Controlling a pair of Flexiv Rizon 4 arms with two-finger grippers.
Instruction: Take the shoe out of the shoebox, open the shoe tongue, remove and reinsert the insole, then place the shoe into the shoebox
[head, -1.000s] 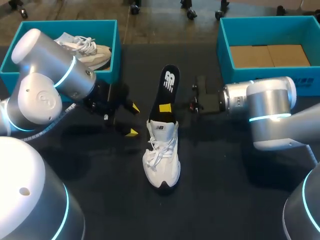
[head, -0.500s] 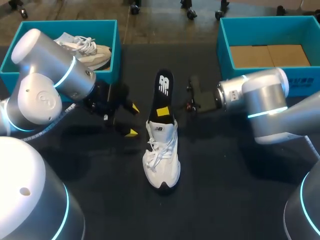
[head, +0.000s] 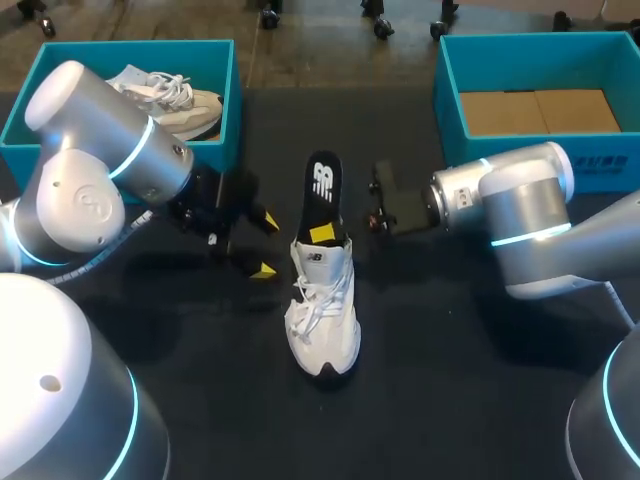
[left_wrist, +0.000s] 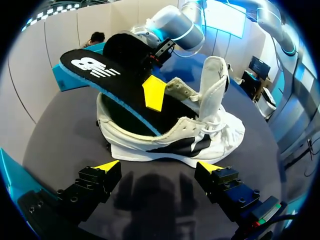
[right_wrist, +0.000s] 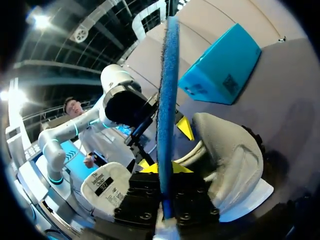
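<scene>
Two fingers of the right gripper (head: 328, 232) are clamped on the black insole (head: 322, 188), whose low end sits inside the white shoe (head: 322, 310) in the middle of the table (head: 460, 390). I think it should slide in slowly, flat and straight toward the toe. The left gripper (head: 264, 243) is wide apart beside the shoe, and could hold it steady
</scene>
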